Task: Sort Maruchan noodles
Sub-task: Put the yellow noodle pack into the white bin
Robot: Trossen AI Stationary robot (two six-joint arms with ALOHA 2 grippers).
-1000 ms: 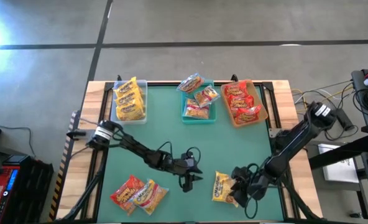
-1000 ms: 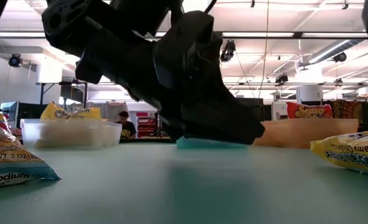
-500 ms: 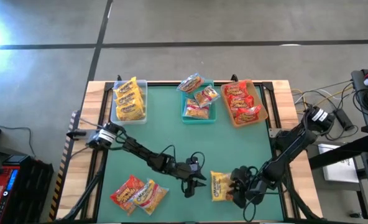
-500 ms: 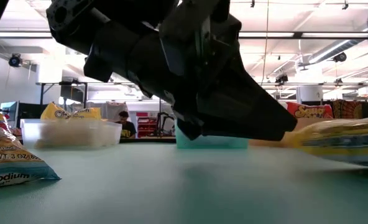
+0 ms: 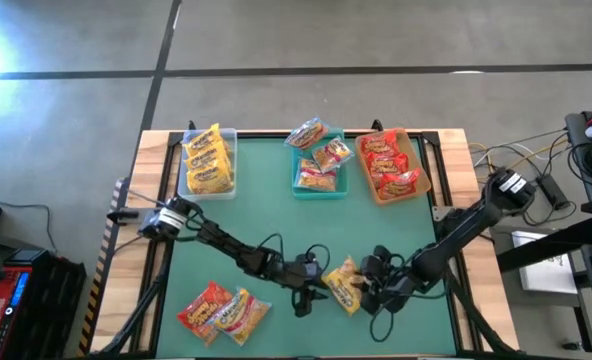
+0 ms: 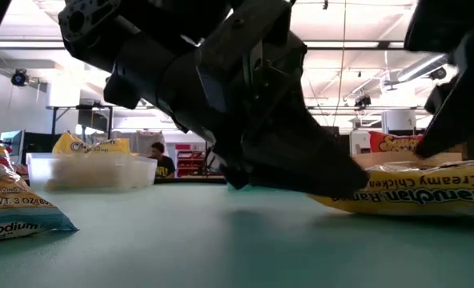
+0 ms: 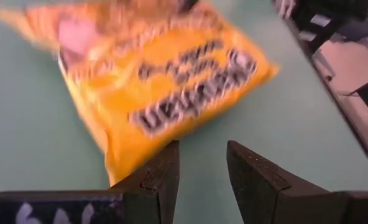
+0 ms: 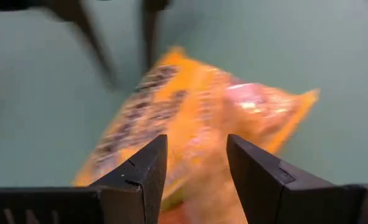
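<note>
Bins mostly loaded; three packets left on table. Yellow packet (image 5: 343,287) lies between left gripper (image 5: 316,285) and right gripper (image 5: 369,289); both sets of fingers part-open, neither gripping it. Two packets (image 5: 223,309) wait near front-left.

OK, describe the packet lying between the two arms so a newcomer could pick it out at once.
Start at the green table and go to its near edge, away from the three bins. Right of centre lies a yellow packet, with the left end effector and right end effector at either side of it. The only other loose packets, a red and yellow pair, sit apart near the left corner.
</note>
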